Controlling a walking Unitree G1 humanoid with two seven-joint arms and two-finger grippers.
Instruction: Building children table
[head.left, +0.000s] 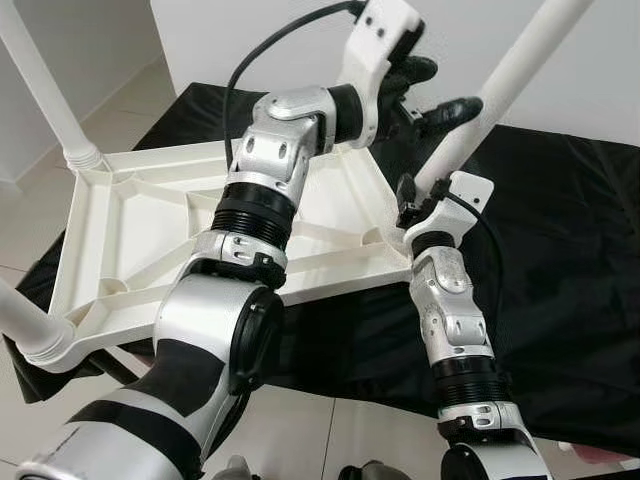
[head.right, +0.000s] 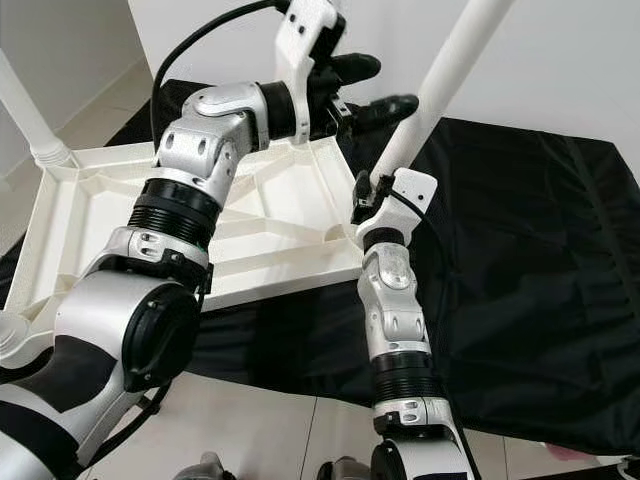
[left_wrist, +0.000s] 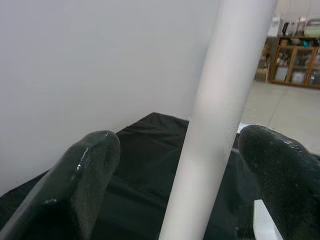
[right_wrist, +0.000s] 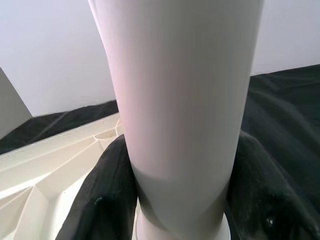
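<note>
Where black cloth (head.left: 560, 250) covers raised support (head.left: 330, 430): right end effector (right_wrist: 175, 200) clamping table leg (head.left: 500, 90).

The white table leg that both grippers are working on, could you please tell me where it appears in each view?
Left eye view: white table leg slants from upper right down to the tabletop corner.
Right eye view: the same slant, right of centre.
Left wrist view: between the open left gripper fingers.
Right wrist view: central, clasped by the right gripper.
Shared landmark: black cloth.

A black cloth (head.left: 560, 260) covers the support, the upturned white tabletop (head.left: 150, 240) lying at nine o'clock.
</note>
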